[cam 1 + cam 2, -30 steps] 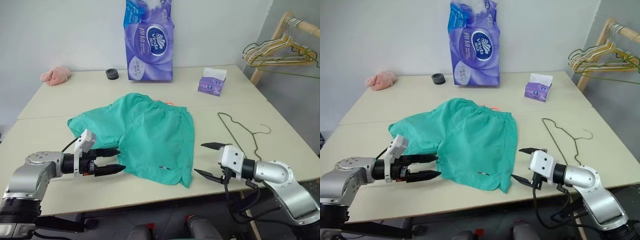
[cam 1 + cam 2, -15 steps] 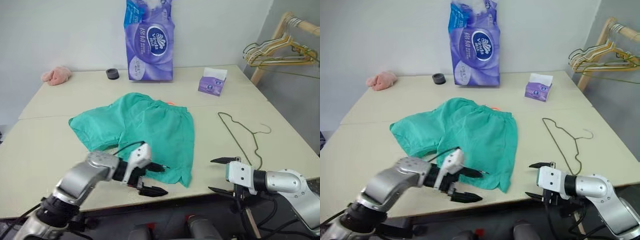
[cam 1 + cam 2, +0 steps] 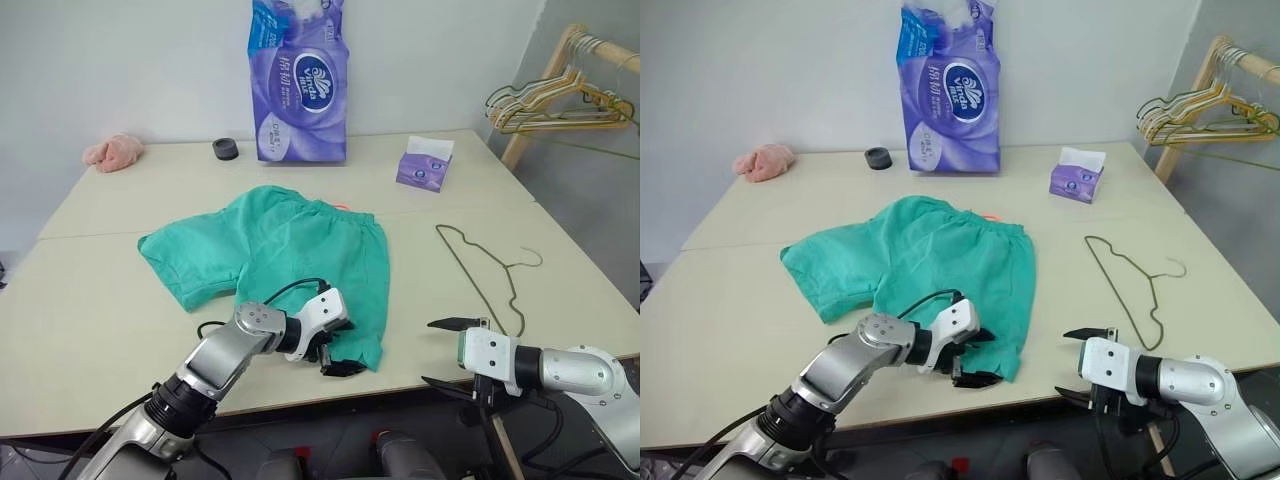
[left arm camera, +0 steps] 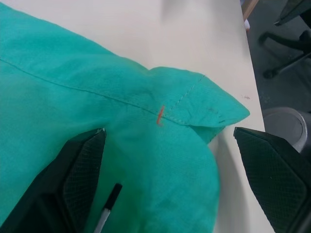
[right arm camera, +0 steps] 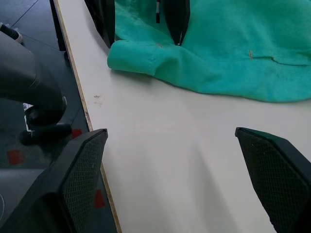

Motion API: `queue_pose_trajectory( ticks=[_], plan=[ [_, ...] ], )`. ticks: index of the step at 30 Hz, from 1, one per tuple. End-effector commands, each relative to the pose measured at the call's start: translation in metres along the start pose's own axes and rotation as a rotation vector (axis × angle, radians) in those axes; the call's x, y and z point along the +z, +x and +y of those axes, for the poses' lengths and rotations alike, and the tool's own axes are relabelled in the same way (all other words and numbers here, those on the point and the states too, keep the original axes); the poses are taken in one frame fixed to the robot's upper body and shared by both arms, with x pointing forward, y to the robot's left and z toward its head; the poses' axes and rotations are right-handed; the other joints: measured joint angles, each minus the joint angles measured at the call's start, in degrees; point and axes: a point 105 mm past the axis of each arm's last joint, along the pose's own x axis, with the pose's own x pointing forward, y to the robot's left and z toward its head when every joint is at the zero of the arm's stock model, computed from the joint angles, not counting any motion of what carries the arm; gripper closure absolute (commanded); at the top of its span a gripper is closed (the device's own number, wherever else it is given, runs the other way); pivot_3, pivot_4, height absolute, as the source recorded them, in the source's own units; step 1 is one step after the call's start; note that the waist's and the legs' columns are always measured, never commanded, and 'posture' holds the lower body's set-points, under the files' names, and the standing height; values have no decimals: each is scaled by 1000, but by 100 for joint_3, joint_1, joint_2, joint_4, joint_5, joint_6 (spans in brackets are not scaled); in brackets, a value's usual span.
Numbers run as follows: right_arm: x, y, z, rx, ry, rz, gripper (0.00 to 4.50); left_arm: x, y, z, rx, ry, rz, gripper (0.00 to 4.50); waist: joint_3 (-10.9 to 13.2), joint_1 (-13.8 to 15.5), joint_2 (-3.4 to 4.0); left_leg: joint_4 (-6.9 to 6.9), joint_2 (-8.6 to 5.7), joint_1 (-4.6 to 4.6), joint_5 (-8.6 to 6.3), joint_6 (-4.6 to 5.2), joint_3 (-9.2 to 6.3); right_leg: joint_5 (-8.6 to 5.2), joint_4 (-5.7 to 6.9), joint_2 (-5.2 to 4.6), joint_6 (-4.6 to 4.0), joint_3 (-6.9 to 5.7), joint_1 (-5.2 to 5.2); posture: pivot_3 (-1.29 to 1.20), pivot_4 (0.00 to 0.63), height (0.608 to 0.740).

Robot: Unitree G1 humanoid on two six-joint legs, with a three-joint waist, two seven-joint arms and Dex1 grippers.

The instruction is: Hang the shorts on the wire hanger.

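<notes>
The left gripper [image 3: 335, 352], jaws spread wide and empty, sits at the near hem corner of the teal-green cloth shorts [image 3: 290, 255], probably lining up a pinch there; the shorts stretch flat from it toward the far wall. Right of it, well apart, the right gripper [image 3: 447, 352] hovers open-jawed at the near edge of the cream table [image 3: 90, 300], holding nothing. Just beyond that gripper lies the thin grey wire hanger [image 3: 480, 270], untouched. Farther right, a wooden rack [image 3: 540, 95] carries bundled hangers.
</notes>
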Motion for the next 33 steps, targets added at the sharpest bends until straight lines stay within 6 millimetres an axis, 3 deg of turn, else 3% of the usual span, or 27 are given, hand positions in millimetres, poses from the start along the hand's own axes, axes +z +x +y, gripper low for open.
queue_pose_trajectory(
  ticks=[1,13,16,19,27,29,33],
  plan=[
    [12,-2,-7,-30,-45,-31,0,-8,9,-4,-16,-29,30,395,0,-3,0,1,0,0,0,0,1,1,-1,0,2,1,0,-168,77,740],
    [14,-1,-10,-48,-49,-44,0,-3,9,1,-11,-50,-10,3692,0,-11,0,-4,1,0,0,0,1,0,-4,1,1,1,-1,-172,80,740],
    [16,0,-15,-69,-79,-55,0,-5,-13,-4,-64,-93,-33,4462,2,-29,3,-7,2,0,0,0,1,0,-3,1,0,0,-4,-171,80,740],
    [20,5,-25,-114,-128,-72,0,-7,-45,-1,-80,-149,-70,4462,20,-136,7,-12,10,-1,0,0,2,-2,4,8,-3,1,-13,-164,82,740],
    [16,40,-59,-249,-228,-78,0,30,-148,55,143,-274,-301,4462,47,-153,3,-9,8,-5,0,0,-5,-2,3,6,-4,-6,-13,-103,75,740],
    [12,53,-69,-285,-244,-62,0,36,-165,59,170,-280,-340,4462,49,-155,-1,-10,7,-9,0,0,-5,-2,1,4,-4,-7,-18,-97,73,740],
    [0,75,-89,-360,-285,-20,0,31,-173,54,177,-288,-322,4462,52,-156,5,-18,6,-9,-1,-3,-13,-1,4,-3,-6,-1,-23,-89,70,740]
  ],
)
